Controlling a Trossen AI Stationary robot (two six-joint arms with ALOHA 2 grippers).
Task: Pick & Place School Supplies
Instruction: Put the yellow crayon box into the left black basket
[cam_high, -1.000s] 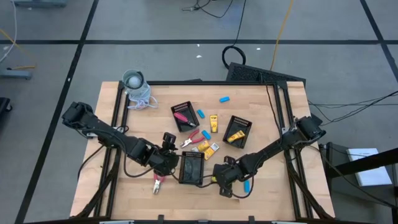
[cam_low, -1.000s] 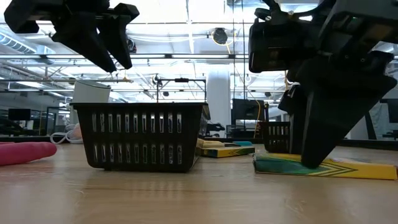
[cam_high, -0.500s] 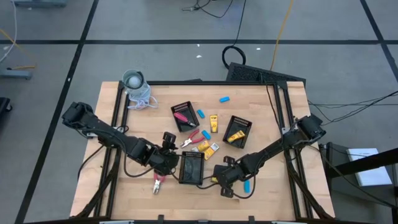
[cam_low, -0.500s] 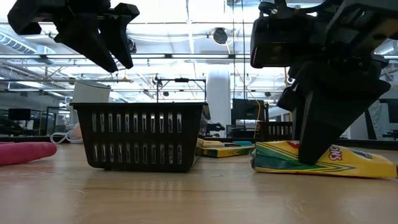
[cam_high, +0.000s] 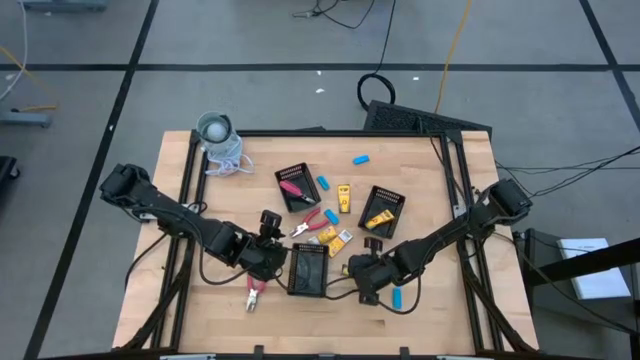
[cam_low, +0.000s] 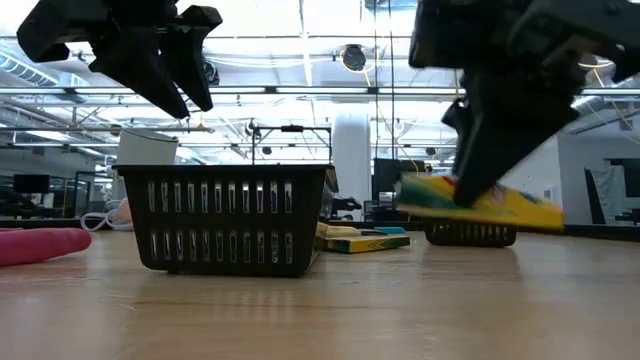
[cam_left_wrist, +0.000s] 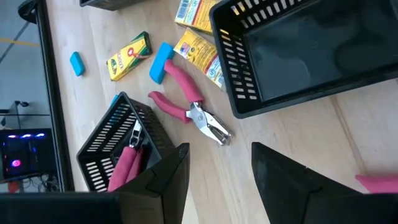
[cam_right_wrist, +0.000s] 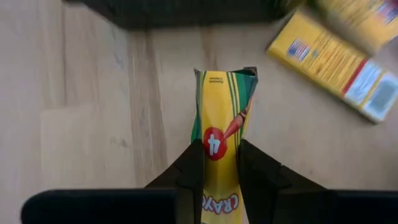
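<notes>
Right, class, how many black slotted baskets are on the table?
3. The back basket holds a red-handled tool, the right basket a yellow crayon box, the front basket is empty. None look hidden.

A pale wooden counter (cam_high: 420, 320) edged with a black metal frame (cam_high: 452, 190) stands on a grey floor (cam_high: 250, 90) crossed by dark lines, where black and yellow cables (cam_high: 455, 40) trail away and one black cable lies coiled (cam_high: 375, 88) just behind the counter. Seen level across the wood, the room opens into a broad hall with a white round column (cam_low: 352, 160), rows of bright ceiling lights (cam_low: 320, 20) among overhead beams, and dim racks and dark screens (cam_low: 30, 185) along the far side.
</notes>
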